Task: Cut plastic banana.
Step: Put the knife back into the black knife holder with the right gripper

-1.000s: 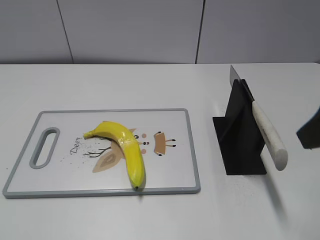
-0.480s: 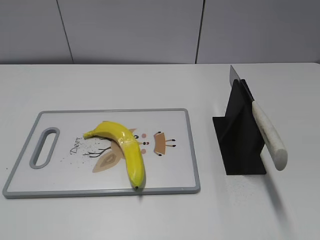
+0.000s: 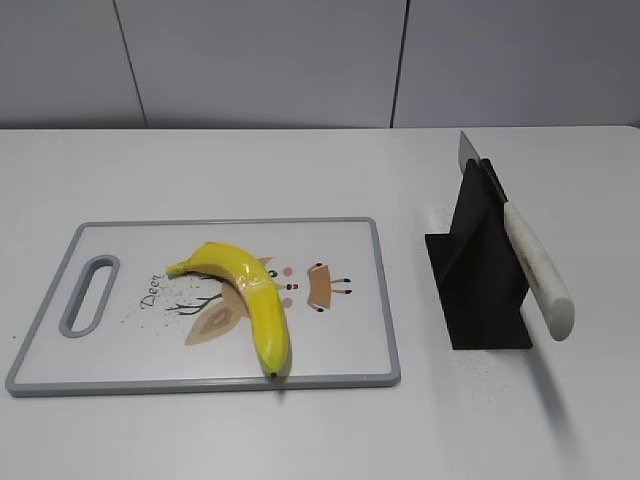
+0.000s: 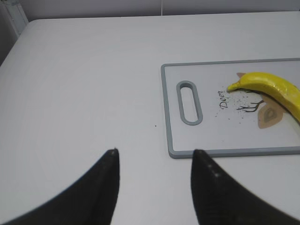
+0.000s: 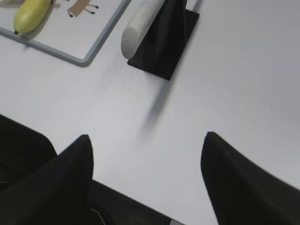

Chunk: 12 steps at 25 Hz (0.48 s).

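Left wrist view: left claw (image 4: 154, 157) spread, above table | right claw (image 5: 146, 140) spread, empty

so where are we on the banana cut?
Nothing is cut: the glossy yellow plastic banana lies whole on the grey-rimmed white cutting board. The white-handled knife sits in its black stand. Both the left gripper and the right gripper are open and empty. Left: grasp knife, cut.
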### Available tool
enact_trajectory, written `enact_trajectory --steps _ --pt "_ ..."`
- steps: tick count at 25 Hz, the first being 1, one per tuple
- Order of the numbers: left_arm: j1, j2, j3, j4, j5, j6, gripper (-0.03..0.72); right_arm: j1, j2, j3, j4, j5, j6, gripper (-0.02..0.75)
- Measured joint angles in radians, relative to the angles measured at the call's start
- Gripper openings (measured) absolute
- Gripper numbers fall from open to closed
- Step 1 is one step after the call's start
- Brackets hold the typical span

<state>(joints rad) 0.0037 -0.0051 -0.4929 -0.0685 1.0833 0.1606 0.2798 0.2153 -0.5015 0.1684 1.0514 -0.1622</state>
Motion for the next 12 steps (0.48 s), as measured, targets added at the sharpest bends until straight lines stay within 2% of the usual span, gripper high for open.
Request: enact_trajectory --steps 8,12 --pt "0.0 0.0 0.0 0.0 0.0 0.0 0.478 0.0 -0.196 0.0 -0.001 0.001 0.0 0.569" --pt "0.0 0.0 0.0 -0.01 0.0 0.0 0.474 -0.003 -0.221 0.0 0.003 0.003 0.0 0.569"
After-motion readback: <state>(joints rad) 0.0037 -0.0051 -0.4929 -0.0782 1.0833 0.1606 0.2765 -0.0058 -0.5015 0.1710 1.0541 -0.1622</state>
